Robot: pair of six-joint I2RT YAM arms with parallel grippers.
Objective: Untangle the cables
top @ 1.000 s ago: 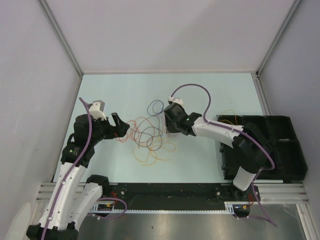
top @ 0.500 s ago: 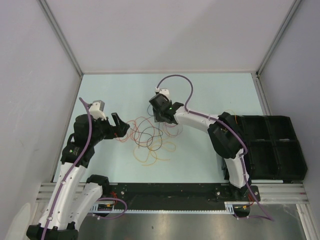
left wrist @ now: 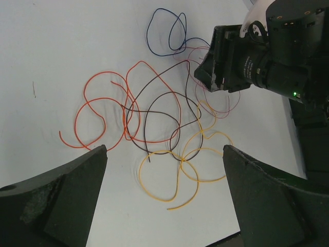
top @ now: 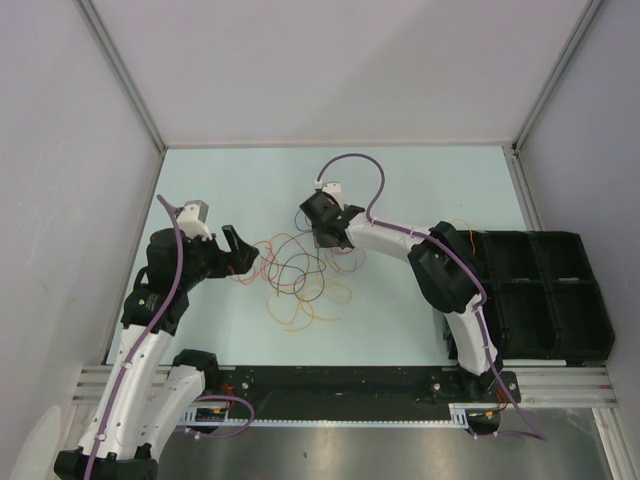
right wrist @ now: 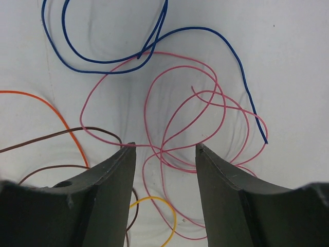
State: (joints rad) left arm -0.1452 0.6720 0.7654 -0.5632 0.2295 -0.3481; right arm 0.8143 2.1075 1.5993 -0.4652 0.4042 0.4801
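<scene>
Cables: one loose heap on the table, between the two grippers; not separated yet.
Heap axis: roughly left-right, from left gripper side to right gripper side, with the yellow cable spilling toward the near edge.
Right gripper: fingers spread, nothing pinched; pointing down over the far-right end of the heap.
Left gripper: fingers wide apart, holding nothing; sits at the left edge of the heap, just beside the orange cable.
Key relation: the pink cable lies right at the right gripper's tips. One strand crosses the gap between them and the loops fan out ahead. The blue cable is just beyond, crossing pink.
Nearer arm: right for pink and blue; left for orange.
Brown cable: middle of heap, woven through orange and yellow; close to the right gripper's tips.
Contact: can't tell if the right tips touch the table.
Step (judged): right gripper looks lined up to close on the pink strand and draw it off the heap.
Risk (judged): pink overlaps itself and blue, so blue may drag along.
Tray: black, far right, well apart from the heap.
</scene>
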